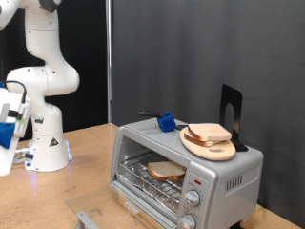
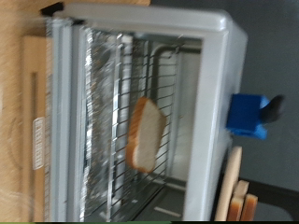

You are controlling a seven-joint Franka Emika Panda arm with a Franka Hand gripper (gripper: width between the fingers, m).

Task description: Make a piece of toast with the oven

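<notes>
Gripper (image 1: 8, 124) sits at nine o'clock of the exterior view, over the wooden table (image 1: 57, 196); I cannot tell how its fingers stand. At five o'clock, against dark walls, stands the boxy silver oven (image 1: 186, 172), door down. I see the piece of toast (image 1: 166, 171), pale and crusted, on its wire rack (image 2: 140, 121).

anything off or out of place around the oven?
Mostly fine. The oven door hangs open, with the piece of toast lying flat on the rack. Only oddity: a wooden plate of bread sits on the oven's roof.
</notes>
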